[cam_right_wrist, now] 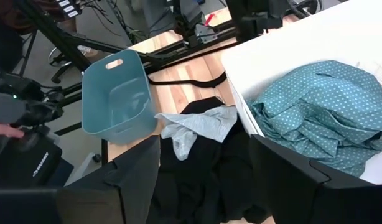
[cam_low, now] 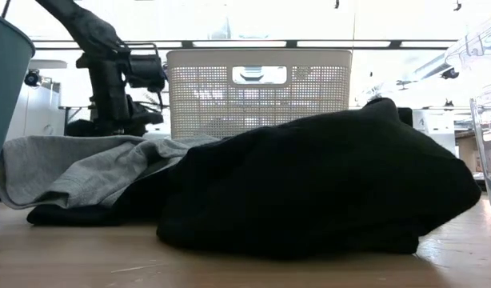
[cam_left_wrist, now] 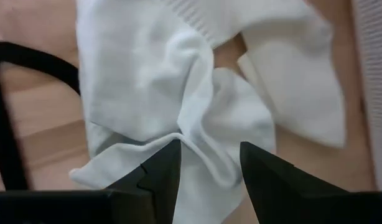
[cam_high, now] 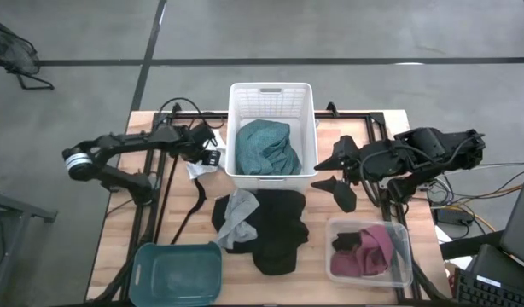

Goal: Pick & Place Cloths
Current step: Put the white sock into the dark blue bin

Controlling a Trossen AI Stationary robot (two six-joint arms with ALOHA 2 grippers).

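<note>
Left gripper (cam_left_wrist: 206,165) down over the small white cloth (cam_high: 200,168) on the table (cam_high: 117,222), just left of the white basket (cam_high: 271,96); jaws parted, straddling a bunched fold, nothing clamped yet. Soft, light and floppy by the look of it, likely to sag and trail when lifted. Best taken at that gathered ridge between the fingertips, where several layers meet, rather than at a thin edge.

Right gripper (cam_high: 340,177) hanging right of the basket, jaws spread wide, empty.

In the basket: one teal-green dotted cloth (cam_high: 266,147), crumpled. In the clear tray (cam_high: 398,271) at front right: a maroon cloth (cam_high: 375,251) with a dark piece beside it. Teal tray (cam_high: 178,271) at front left seemingly bare. Loose on the table between them: a black cloth heap (cam_high: 277,228) with a grey cloth (cam_high: 235,213) draped over its left side.
</note>
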